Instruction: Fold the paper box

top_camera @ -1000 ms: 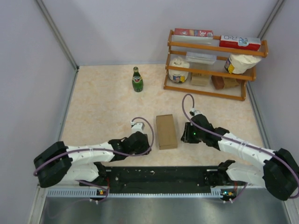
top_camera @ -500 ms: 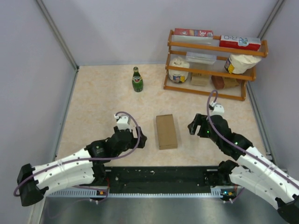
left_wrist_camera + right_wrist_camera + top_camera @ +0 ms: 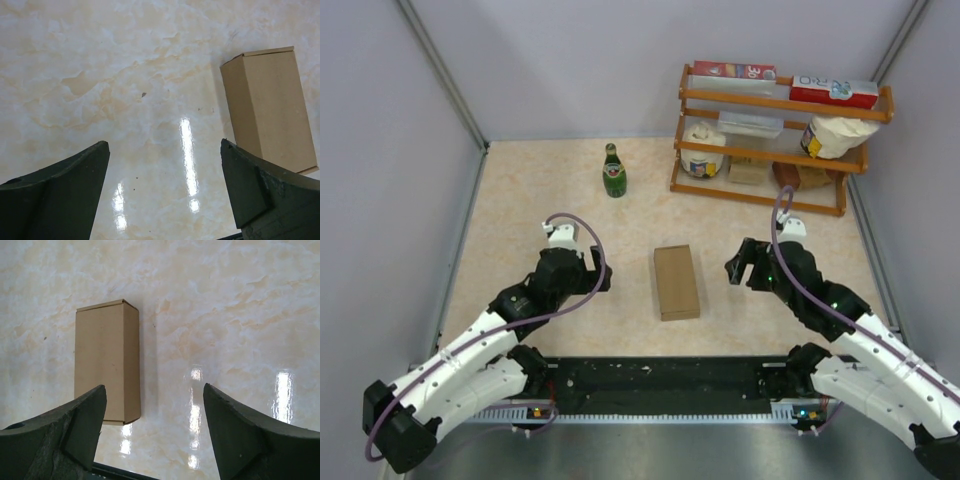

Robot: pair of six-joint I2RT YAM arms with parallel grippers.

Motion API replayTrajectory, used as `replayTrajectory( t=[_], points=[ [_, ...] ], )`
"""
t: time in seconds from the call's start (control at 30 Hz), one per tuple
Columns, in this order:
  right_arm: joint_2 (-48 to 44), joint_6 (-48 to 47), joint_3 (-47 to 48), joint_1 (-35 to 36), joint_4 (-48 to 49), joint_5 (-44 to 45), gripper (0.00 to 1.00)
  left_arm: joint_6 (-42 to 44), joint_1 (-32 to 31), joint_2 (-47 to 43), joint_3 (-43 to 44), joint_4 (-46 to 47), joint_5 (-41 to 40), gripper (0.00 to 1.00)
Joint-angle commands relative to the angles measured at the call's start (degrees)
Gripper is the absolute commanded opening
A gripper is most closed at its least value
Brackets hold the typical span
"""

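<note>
Left arm: reaches from the near left edge out over the bench (image 3: 520,220), its purple cable looping above the wrist.
Left tool (image 3: 164,150): released; the jaws stand wide with only bare bench surface between them. It sits left of the paper box, apart from it, with the fingers pointing toward it.
Bench surface: pale marbled beige, glossy, with streaks of light glare in both wrist views.
Bottle (image 3: 613,171): green glass, upright, at the far side of the bench, well apart from both arms and the paper box.
Paper box (image 3: 676,282): plain brown cardboard, a closed oblong lying flat on the bench near the middle, its long side running away from the arm bases. It lies between the two tools and touches neither. In the left wrist view it sits to the upper right, beyond the right-hand finger; in the right wrist view it sits left of centre, its near corner behind the left-hand finger.
Right tool (image 3: 154,390): released; jaws apart, nothing gripped. It sits right of the paper box, apart from it, with the fingers facing it.
Rack (image 3: 760,198): wooden, tiered, in the far right corner; red-and-white cartons (image 3: 833,92) on the top tier, white bags and brown items on the tiers below.
</note>
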Motion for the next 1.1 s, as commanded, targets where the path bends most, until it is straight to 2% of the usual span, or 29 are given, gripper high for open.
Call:
replayTrajectory(
  t=[0.0, 0.43, 0.5, 0.53, 0.77, 1.07],
  points=[
    [-1.14, -1.23, 2.81, 0.02, 0.45, -1.5, 0.78, 3.86, 0.62, -1.62, 3.44, 1.86, 2.75, 0.97],
    [2.1, -5.45, 3.68, -0.07, 0.98, 0.52, 0.79, 5.44, 0.62, -5.58, 1.42, 2.92, 1.61, 0.99],
    [2.46, -4.92, 4.3, -0.07, 0.98, 2.44, 0.94, 5.88, 0.62, -5.31, 1.59, 2.92, 1.43, 0.99],
    [2.63, -4.75, 4.48, -0.07, 1.07, 2.98, 0.99, 6.14, 0.62, -5.23, 1.77, 2.83, 1.35, 0.99],
    [2.9, -8.69, 2.28, 0.02, 5.55, 3.07, 0.99, 7.02, 0.62, -4.79, 1.95, 2.74, 1.79, 0.99],
    [3.95, -8.08, 1.05, -0.07, 5.99, 0.96, 0.99, 5.97, 0.62, -4.96, 1.51, 1.78, -1.19, 0.99]
  ],
)
